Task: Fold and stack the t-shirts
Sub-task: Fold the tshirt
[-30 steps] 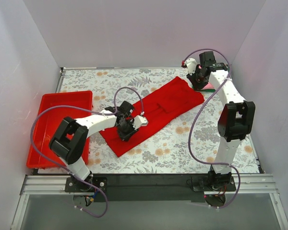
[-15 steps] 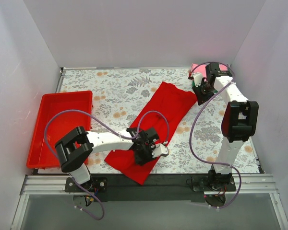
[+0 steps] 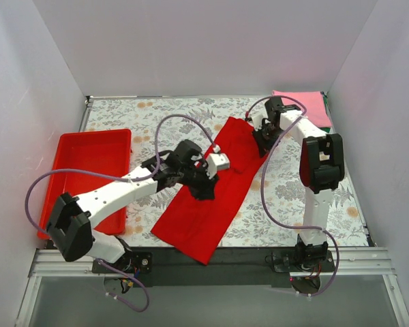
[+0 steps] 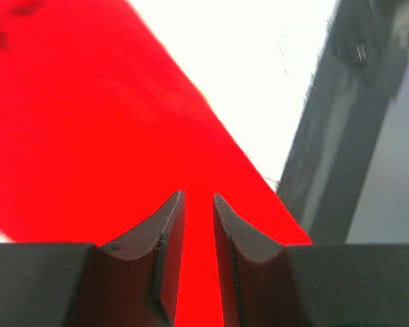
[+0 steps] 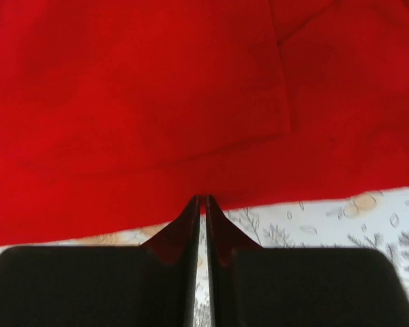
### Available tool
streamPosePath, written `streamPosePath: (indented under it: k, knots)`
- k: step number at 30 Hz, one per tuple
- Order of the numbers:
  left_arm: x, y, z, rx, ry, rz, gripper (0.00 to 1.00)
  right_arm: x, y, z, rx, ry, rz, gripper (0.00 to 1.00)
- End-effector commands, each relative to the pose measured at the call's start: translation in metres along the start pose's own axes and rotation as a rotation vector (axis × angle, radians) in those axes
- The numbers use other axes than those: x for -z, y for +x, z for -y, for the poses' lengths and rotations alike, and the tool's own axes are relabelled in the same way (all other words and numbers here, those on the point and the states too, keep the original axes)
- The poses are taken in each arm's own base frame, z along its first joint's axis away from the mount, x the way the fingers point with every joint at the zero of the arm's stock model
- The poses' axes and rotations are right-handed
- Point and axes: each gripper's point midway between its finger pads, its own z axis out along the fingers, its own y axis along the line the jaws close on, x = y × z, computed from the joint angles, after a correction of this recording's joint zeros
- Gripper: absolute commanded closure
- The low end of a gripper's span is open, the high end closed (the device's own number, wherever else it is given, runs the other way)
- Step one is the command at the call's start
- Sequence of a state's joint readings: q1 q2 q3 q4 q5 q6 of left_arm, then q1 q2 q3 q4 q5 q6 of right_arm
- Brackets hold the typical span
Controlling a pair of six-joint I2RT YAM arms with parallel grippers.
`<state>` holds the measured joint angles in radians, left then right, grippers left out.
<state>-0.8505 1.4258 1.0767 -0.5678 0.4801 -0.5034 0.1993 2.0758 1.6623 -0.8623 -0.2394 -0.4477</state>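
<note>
1. At lower centre of the overhead view: near end of the red t-shirt (image 3: 208,218), a long flat diagonal strip, closer to the front edge than a second ago.
2. Mid-frame, over the strip's middle: left gripper (image 4: 198,197), back up from the near corner, narrowly parted, nothing visibly held.
3. At the strip's upper right end: right gripper (image 5: 202,199), closed to a slit at the hem; cannot tell whether pinching cloth.
4. Probably set up for a crosswise fold.
5. Far right corner: folded pink t-shirt (image 3: 301,105), mostly in sight now.

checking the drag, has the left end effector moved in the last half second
Yes. The left end effector moved away from the near edge of the table, up to level with the red tray's middle.
</note>
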Motion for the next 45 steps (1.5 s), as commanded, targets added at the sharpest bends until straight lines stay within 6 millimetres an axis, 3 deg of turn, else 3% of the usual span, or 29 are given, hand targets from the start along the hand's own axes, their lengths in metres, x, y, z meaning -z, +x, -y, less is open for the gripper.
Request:
streamPosePath:
  k: [1, 5, 9, 10, 11, 13, 15, 16, 17, 18, 20, 24, 27, 28, 30, 31, 33, 34, 36, 37, 40, 41, 43, 44, 45]
  knots:
    - [0.025, -0.024, -0.02, 0.086, -0.045, 0.119, 0.78, -0.012, -0.009, 0.012, -0.015, 0.037, -0.005, 0.89]
    - [0.048, -0.023, -0.063, 0.226, -0.137, 0.183, 0.78, -0.045, -0.006, 0.025, 0.001, 0.067, -0.068, 0.9]
    - [0.061, -0.017, -0.083, 0.36, -0.157, 0.226, 0.78, -0.064, -0.037, 0.038, 0.056, 0.13, -0.05, 0.91]
    - [0.064, -0.012, -0.09, 0.389, -0.168, 0.23, 0.77, -0.08, -0.04, 0.037, 0.079, 0.133, -0.066, 0.91]
    - [0.066, -0.008, -0.094, 0.411, -0.177, 0.229, 0.77, -0.076, -0.066, 0.044, 0.105, 0.168, -0.011, 0.91]
    - [0.068, 0.002, -0.104, 0.449, -0.204, 0.232, 0.75, -0.094, -0.082, 0.047, 0.144, 0.198, -0.001, 0.91]
    - [0.068, 0.008, -0.115, 0.494, -0.224, 0.23, 0.74, -0.088, -0.121, 0.059, 0.203, 0.288, 0.082, 0.91]
    - [0.069, 0.013, -0.13, 0.547, -0.238, 0.23, 0.73, -0.102, -0.149, 0.06, 0.281, 0.364, 0.141, 0.91]
    - [0.069, 0.013, -0.129, 0.547, -0.235, 0.23, 0.74, -0.102, -0.149, 0.061, 0.296, 0.366, 0.14, 0.91]
    - [0.065, 0.016, -0.136, 0.568, -0.238, 0.214, 0.74, -0.102, -0.164, 0.068, 0.318, 0.434, 0.188, 0.91]
    - [0.066, 0.011, -0.149, 0.573, -0.259, 0.222, 0.74, -0.105, -0.174, 0.069, 0.353, 0.494, 0.208, 0.91]
    - [0.055, 0.008, -0.181, 0.571, -0.306, 0.204, 0.74, -0.096, -0.194, 0.076, 0.353, 0.568, 0.26, 0.91]
    - [0.048, -0.004, -0.2, 0.558, -0.304, 0.213, 0.75, -0.069, -0.201, 0.075, 0.348, 0.605, 0.298, 0.89]
    - [0.046, -0.006, -0.205, 0.565, -0.313, 0.214, 0.75, -0.048, -0.205, 0.072, 0.349, 0.615, 0.322, 0.88]
    - [0.039, -0.011, -0.216, 0.563, -0.312, 0.219, 0.76, -0.027, -0.212, 0.064, 0.353, 0.608, 0.363, 0.85]
    - [0.04, -0.021, -0.22, 0.547, -0.31, 0.239, 0.76, 0.0, -0.22, 0.057, 0.356, 0.616, 0.406, 0.85]
    - [0.034, -0.026, -0.226, 0.542, -0.291, 0.254, 0.76, 0.018, -0.221, 0.048, 0.356, 0.599, 0.434, 0.8]
    - [0.034, -0.033, -0.229, 0.533, -0.288, 0.268, 0.76, 0.04, -0.225, 0.041, 0.357, 0.599, 0.466, 0.79]
    - [0.023, -0.029, -0.24, 0.557, -0.288, 0.256, 0.76, 0.042, -0.215, 0.032, 0.352, 0.555, 0.458, 0.78]
    - [0.02, -0.031, -0.245, 0.555, -0.289, 0.257, 0.76, 0.054, -0.214, 0.026, 0.353, 0.546, 0.473, 0.78]
    - [0.009, -0.03, -0.265, 0.557, -0.311, 0.248, 0.77, 0.035, -0.188, 0.013, 0.324, 0.451, 0.419, 0.79]
    - [0.008, -0.039, -0.271, 0.541, -0.312, 0.262, 0.77, 0.028, -0.182, 0.009, 0.317, 0.423, 0.404, 0.81]
    - [-0.004, -0.032, -0.281, 0.55, -0.311, 0.242, 0.77, 0.008, -0.164, -0.001, 0.283, 0.341, 0.349, 0.83]
    - [-0.004, -0.041, -0.287, 0.536, -0.313, 0.256, 0.78, 0.002, -0.158, -0.002, 0.271, 0.328, 0.329, 0.86]
    - [-0.012, -0.035, -0.294, 0.546, -0.321, 0.241, 0.78, -0.005, -0.156, -0.012, 0.258, 0.262, 0.332, 0.87]
